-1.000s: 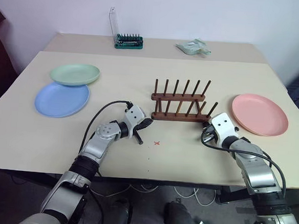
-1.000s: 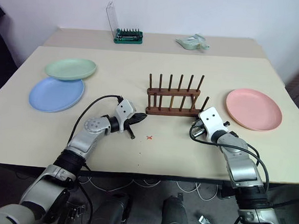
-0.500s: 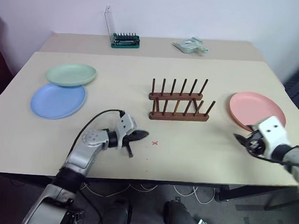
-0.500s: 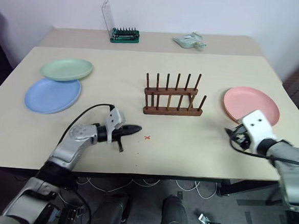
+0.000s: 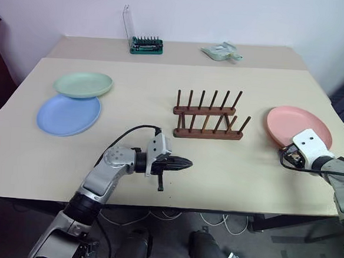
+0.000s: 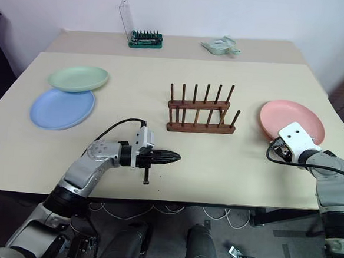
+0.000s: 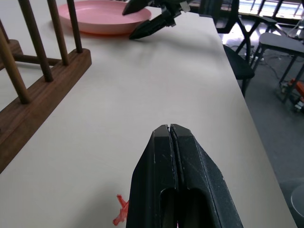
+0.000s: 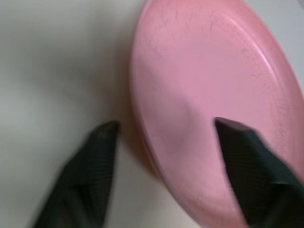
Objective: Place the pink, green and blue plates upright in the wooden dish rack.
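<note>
The pink plate (image 5: 299, 126) lies flat at the table's right side. My right gripper (image 8: 166, 124) is open at the plate's near rim, one finger (image 8: 237, 156) over the plate and the other (image 8: 92, 161) over the table beside it. The wooden dish rack (image 5: 208, 117) stands empty mid-table. At the left, the green plate (image 5: 83, 84) overlaps the far edge of the blue plate (image 5: 68, 114). Near the front edge and well short of the rack, my left gripper (image 5: 187, 163) is shut and empty, pointing right.
A green tool holder with a clear lid (image 5: 146, 46) and a pale green packet (image 5: 223, 53) sit on the back table. A small red cross (image 7: 121, 216) marks the tabletop under my left gripper. Chairs stand beyond the table's right edge (image 7: 228, 47).
My right gripper moved right from the rack's end to the pink plate's near rim and opened. My left gripper drew back from the rack and swung to point right, still shut.
</note>
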`<state>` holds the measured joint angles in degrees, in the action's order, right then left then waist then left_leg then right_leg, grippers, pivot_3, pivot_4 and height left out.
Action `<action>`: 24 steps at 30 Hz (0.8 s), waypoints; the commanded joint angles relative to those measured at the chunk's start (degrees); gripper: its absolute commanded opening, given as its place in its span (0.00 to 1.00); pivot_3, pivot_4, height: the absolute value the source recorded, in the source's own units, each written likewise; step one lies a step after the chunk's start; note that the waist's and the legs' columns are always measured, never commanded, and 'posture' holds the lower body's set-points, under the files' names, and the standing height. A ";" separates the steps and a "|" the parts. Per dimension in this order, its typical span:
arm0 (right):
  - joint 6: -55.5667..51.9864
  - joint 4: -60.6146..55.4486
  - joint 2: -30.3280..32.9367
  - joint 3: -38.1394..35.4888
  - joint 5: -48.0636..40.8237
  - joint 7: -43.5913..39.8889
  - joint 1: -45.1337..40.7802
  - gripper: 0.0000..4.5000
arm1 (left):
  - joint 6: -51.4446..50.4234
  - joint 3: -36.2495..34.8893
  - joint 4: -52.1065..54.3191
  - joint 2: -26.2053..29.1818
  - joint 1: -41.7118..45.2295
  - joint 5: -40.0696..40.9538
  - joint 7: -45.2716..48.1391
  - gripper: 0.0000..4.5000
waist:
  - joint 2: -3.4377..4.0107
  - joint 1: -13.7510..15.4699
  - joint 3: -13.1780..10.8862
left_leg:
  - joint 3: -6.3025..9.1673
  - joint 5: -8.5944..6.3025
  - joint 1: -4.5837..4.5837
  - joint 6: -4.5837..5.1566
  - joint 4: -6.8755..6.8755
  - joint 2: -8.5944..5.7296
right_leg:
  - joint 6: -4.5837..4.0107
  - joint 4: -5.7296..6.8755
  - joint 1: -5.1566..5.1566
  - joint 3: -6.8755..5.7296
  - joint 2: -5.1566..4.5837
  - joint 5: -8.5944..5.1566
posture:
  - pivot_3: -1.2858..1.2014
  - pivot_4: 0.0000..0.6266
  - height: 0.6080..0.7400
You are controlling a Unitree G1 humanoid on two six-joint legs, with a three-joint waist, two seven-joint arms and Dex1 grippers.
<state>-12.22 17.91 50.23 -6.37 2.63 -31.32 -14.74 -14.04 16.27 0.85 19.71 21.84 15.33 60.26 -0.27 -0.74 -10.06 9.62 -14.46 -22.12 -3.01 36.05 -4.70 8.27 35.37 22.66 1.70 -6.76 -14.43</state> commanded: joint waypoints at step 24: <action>-32.12 -39.85 -7.49 -22.12 -73.81 4.82 -14.41 0.00 | 3.50 -5.82 -2.84 0.95 1.77 1.91 -2.50 0.00 | 0.25 1.02 -0.20 | 0.17 -0.01 -0.23 0.02 0.12 0.02 | -0.06 -0.13 0.02 -0.15 -0.04 0.03 | 0.52 0.24 1.00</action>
<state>-43.57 -22.70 43.41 -26.74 -65.68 -29.87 -26.88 -11.48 11.91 -3.34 20.85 22.80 15.72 57.36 -0.03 0.27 -10.26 9.78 -14.46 -22.36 -2.99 36.17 -4.68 8.19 35.24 22.70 1.55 -6.80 -14.39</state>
